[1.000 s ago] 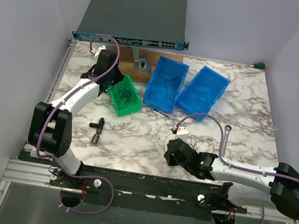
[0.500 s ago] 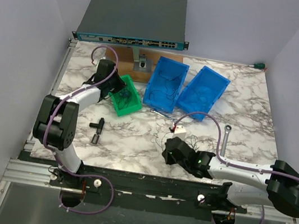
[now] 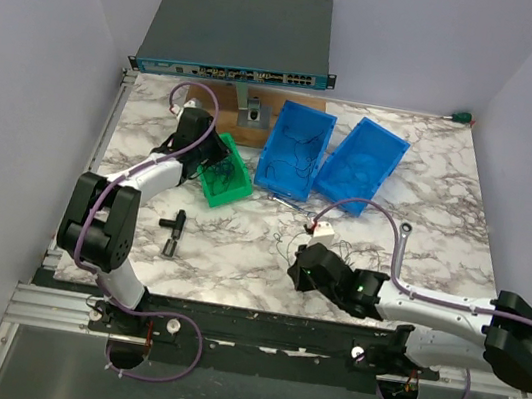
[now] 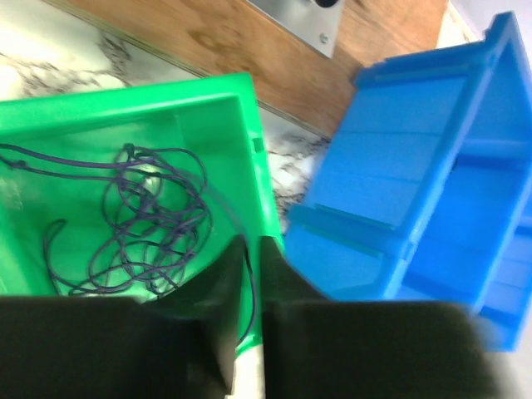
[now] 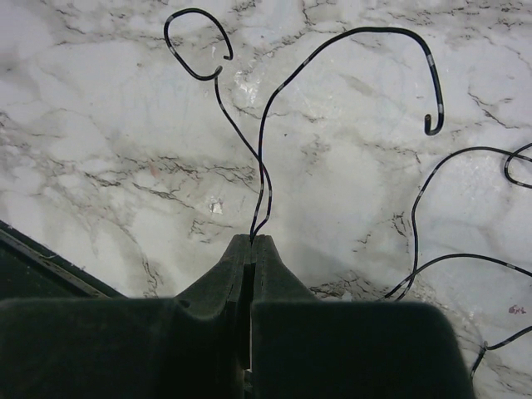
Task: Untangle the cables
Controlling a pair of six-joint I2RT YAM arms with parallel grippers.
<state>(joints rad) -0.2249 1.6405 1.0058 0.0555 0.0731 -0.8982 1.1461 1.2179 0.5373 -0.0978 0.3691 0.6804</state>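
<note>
My right gripper (image 5: 252, 241) clamps one black cable (image 5: 264, 141); left gripper (image 4: 252, 245) slightly open, over one green bin (image 4: 125, 104). Two blue bins (image 3: 305, 115).

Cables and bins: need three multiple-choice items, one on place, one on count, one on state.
1. Where does the tangle in the left wrist view lie?
A. In the green bin
B. On the wooden board
C. On top of the network switch

2. How many blue bins show in the top view?
A. One
B. Two
C. Three

3. What state is the right claw in?
A. Wide open, nothing between the fingers
B. Shut on a thin black wire
C. Shut on the silver wrench

Answers:
1. A: the thin dark loops lie on the green floor, inside the bin's walls.
2. B: two blue bins stand side by side, right of the green one.
3. B: the fingers meet, and the wire rises from between their tips over the marble.
</note>
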